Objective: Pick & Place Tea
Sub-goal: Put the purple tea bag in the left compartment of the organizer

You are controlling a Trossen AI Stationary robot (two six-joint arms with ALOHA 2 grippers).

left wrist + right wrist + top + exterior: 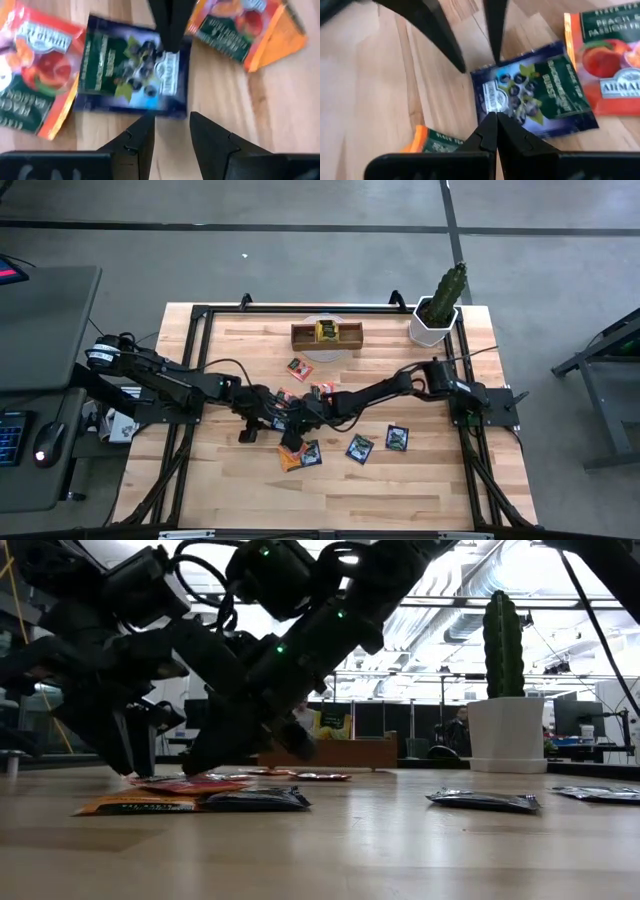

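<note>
The sachet under my hands is dark blue, a flat square of foil printed with berries and green leaves around a small pale crest. It lies flat on the desk, well in front of the wooden tray. An orange sachet with peach pictures and a dark green label overlaps its one side, and a second orange sachet lies just beside the other side.

My left hand hangs low by one edge of the blue sachet. Its fingers stand partly apart with bare desk wood between them, and they grip nothing. My right hand comes in from the opposite side with its fingers pressed tightly together, their joined tip over the blue sachet near the pale crest. I cannot tell whether the tip touches the foil. It holds nothing.

From above, two more dark sachets lie apart on the desk to the right of that cluster, each showing a green print. Further orange sachets lie between the cluster and the tray.

The tray is brown wood, long and low, divided into three compartments. Its middle compartment holds yellow-green sachets standing on edge. I cannot tell what the two outer compartments hold. To the right of the tray a white pot carries a green cactus.
</note>
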